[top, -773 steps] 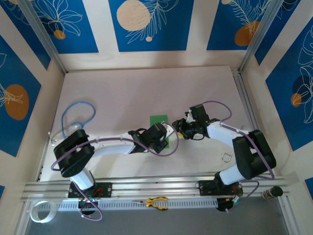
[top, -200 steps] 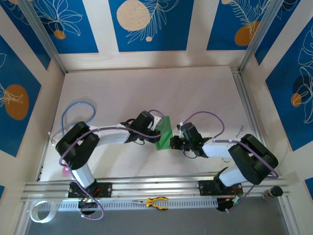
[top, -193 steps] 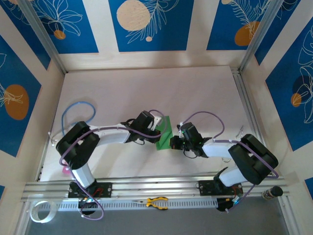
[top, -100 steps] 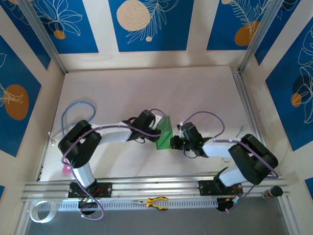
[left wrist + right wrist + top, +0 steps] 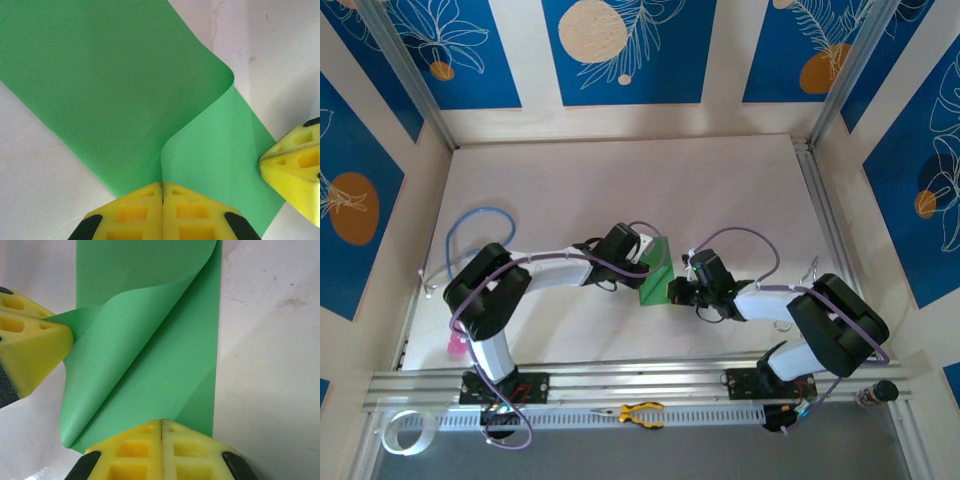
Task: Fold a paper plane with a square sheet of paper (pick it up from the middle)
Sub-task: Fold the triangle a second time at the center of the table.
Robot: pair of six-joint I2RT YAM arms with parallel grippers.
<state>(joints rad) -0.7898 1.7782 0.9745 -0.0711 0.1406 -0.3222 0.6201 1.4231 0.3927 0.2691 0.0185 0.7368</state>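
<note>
The square sheet of paper [image 5: 658, 268] is bright green and lies on the white table between my two grippers. In the left wrist view one corner flap of the paper [image 5: 220, 150] curls up off the sheet, and my left gripper [image 5: 162, 186] is shut on that flap's edge. From above, the left gripper [image 5: 642, 258] sits at the paper's left side. My right gripper [image 5: 162, 424] is shut, its tips resting on the near edge of the flat paper [image 5: 175, 380]. The left fingers [image 5: 30, 347] hold the curled flap at the left of the right wrist view.
A blue cable loop [image 5: 480, 235] and a pink object [image 5: 453, 345] lie at the left. A metal hook [image 5: 812, 268] sits at the right. Yellow-handled pliers [image 5: 640, 412] and a white tape roll [image 5: 402, 432] lie in front of the aluminium rail [image 5: 640, 378].
Since 3.9 s ago the right gripper has come down to the paper's near edge. Over the last second the left gripper has hardly moved, still holding the lifted flap.
</note>
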